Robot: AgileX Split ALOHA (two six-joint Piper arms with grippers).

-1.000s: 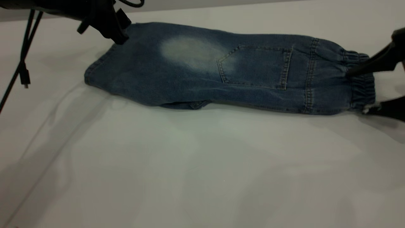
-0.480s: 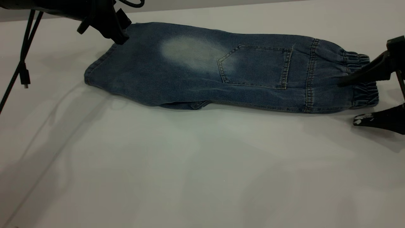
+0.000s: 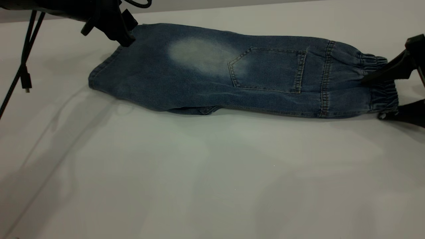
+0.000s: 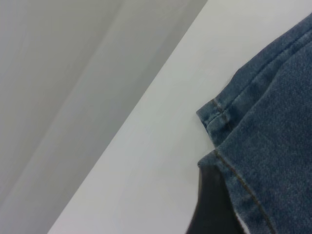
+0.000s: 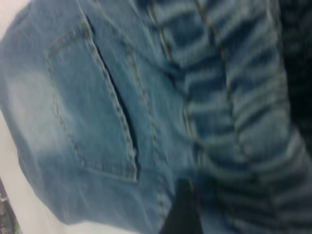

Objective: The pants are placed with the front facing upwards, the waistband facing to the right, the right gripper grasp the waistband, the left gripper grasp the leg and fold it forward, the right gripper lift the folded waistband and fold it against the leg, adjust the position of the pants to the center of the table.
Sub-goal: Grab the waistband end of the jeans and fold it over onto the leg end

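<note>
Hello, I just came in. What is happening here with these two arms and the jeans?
Two robot arms are folding short denim pants that lie lengthwise on the white table, already folded in half, back pocket facing up. The left gripper is at the far corner of the leg hem. The right gripper is open around the waistband, one finger above and one at table level. The second fold, waistband onto the leg, is not yet done.

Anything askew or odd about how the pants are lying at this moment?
Slightly. The pants lie folded lengthwise but slant across the table, and a bit of the under layer pokes out along the near edge. The patch pocket faces up. The left gripper is at the leg hem; the right gripper straddles the waistband.
</note>
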